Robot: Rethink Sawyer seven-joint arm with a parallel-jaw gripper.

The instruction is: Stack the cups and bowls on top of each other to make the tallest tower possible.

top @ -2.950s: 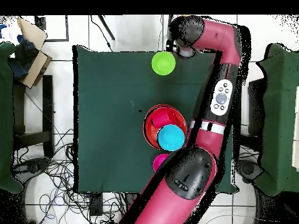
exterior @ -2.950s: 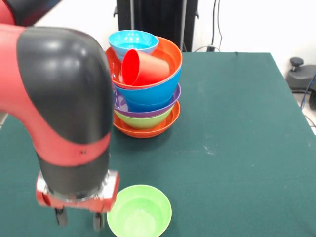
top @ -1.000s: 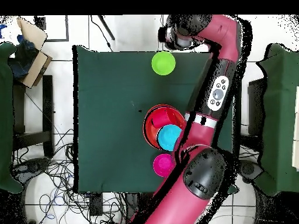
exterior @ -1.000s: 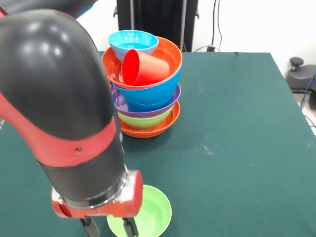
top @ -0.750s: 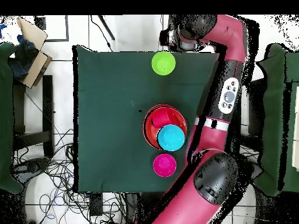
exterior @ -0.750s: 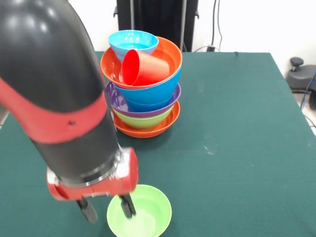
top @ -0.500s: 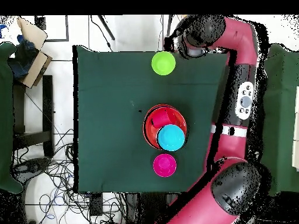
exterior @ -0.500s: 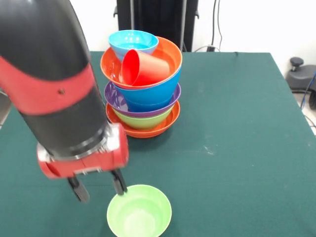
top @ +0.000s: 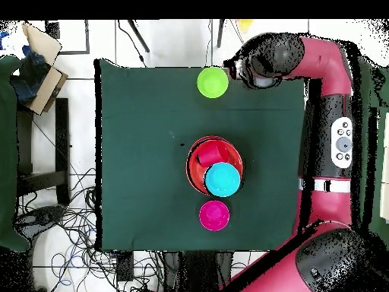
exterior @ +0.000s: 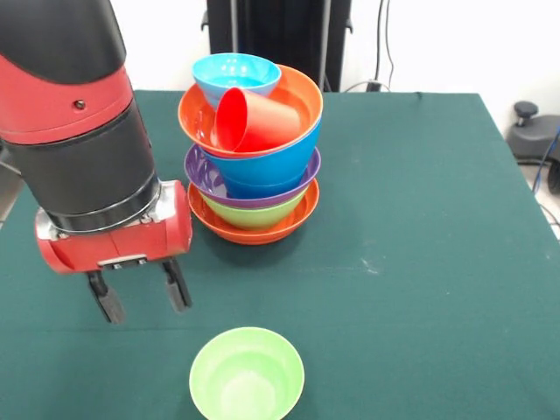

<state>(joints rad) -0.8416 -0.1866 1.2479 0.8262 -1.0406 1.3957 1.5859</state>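
No readable text, labels, brands or numbers anywhere in either view.

The front camera is looking across the green tabletop (exterior: 420,227) from close in and slightly above, cutting off its near edge. The overhead camera is looking straight down from much higher, taking in the whole tabletop (top: 137,137) and the surrounding floor. Both are sharing the bowl pile (exterior: 254,157) (top: 216,163) and the lone green bowl (exterior: 247,374) (top: 213,81).
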